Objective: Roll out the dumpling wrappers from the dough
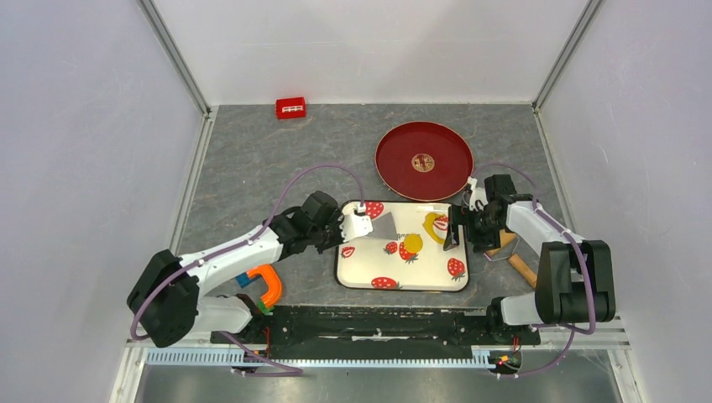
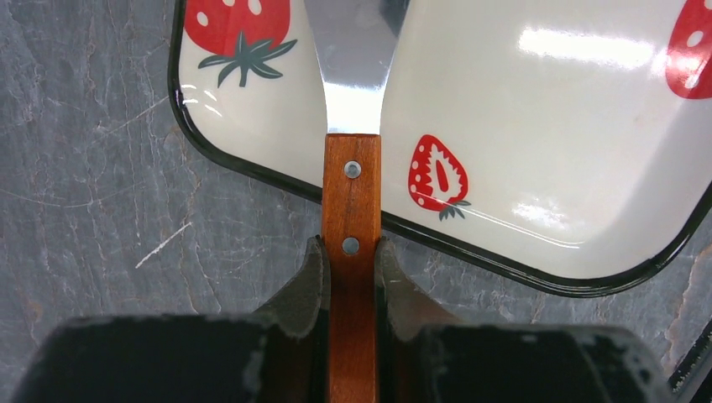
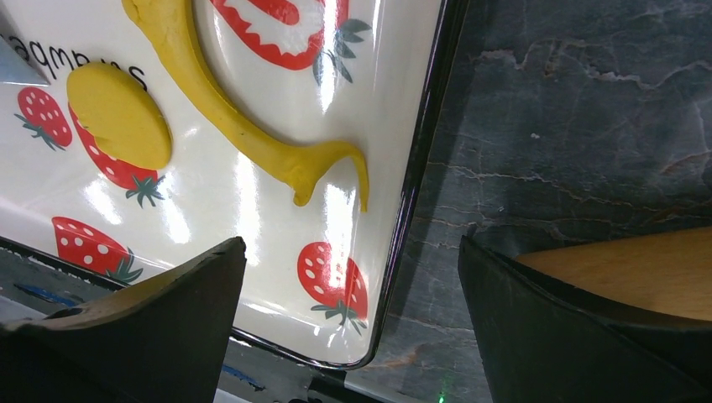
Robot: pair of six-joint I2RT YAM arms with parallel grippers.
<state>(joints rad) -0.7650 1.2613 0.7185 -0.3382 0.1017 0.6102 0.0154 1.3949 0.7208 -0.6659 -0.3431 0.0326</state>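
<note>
A small round yellow dumpling wrapper lies on the strawberry-print tray; it also shows in the right wrist view. A ragged curved strip of yellow dough lies beside it, toward the tray's right edge. My left gripper is shut on the wooden handle of a spatula. Its metal blade reaches over the tray's left part. My right gripper is open and empty, straddling the tray's right rim.
A red plate sits behind the tray. A tan wooden roller lies right of the tray, behind my right finger. An orange and blue tool lies near the left arm. A small red block is at the back.
</note>
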